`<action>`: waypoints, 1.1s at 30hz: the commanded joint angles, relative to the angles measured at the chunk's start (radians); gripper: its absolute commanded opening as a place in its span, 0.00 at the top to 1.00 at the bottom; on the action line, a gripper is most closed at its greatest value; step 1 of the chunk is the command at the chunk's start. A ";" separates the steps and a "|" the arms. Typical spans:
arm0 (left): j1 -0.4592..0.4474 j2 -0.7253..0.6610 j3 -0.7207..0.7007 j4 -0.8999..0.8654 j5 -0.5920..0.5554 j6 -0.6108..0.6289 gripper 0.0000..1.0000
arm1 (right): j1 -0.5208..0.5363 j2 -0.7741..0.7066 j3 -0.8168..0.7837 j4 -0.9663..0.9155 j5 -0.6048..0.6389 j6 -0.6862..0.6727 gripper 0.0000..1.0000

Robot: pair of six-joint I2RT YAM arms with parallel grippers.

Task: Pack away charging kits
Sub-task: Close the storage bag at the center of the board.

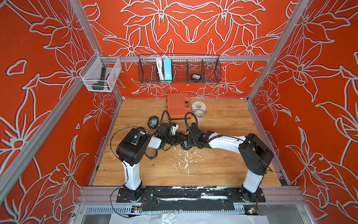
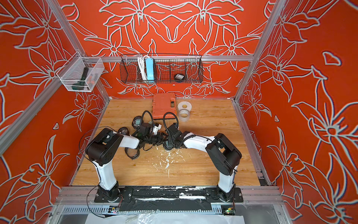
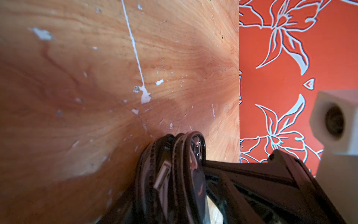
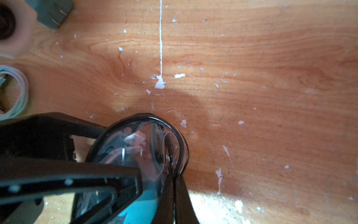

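Observation:
One charging kit's pouch, oval with a black rim and a clear face, stands on edge at mid-table. Through its face a teal plug and white cable show. My right gripper is shut on the pouch's rim. My left gripper is open, its jaws either side of the same pouch, with a gap beside one finger. In both top views the two grippers meet over this pouch. A loose teal plug and a coiled white cable lie nearby.
Further pouches lie left of the arms: a filled one and an open one. An orange case and tape rolls sit at the back. On the wall hang a wire basket holding a blue power strip, and a white mesh bin.

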 commanded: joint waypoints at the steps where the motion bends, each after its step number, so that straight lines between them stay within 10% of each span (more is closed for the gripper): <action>1: -0.006 0.085 -0.025 -0.221 -0.076 0.021 0.42 | 0.001 0.001 -0.026 -0.009 -0.013 -0.005 1.00; 33: -0.059 0.179 0.004 -0.275 -0.014 0.043 0.60 | -0.007 0.058 0.021 -0.018 -0.019 0.000 1.00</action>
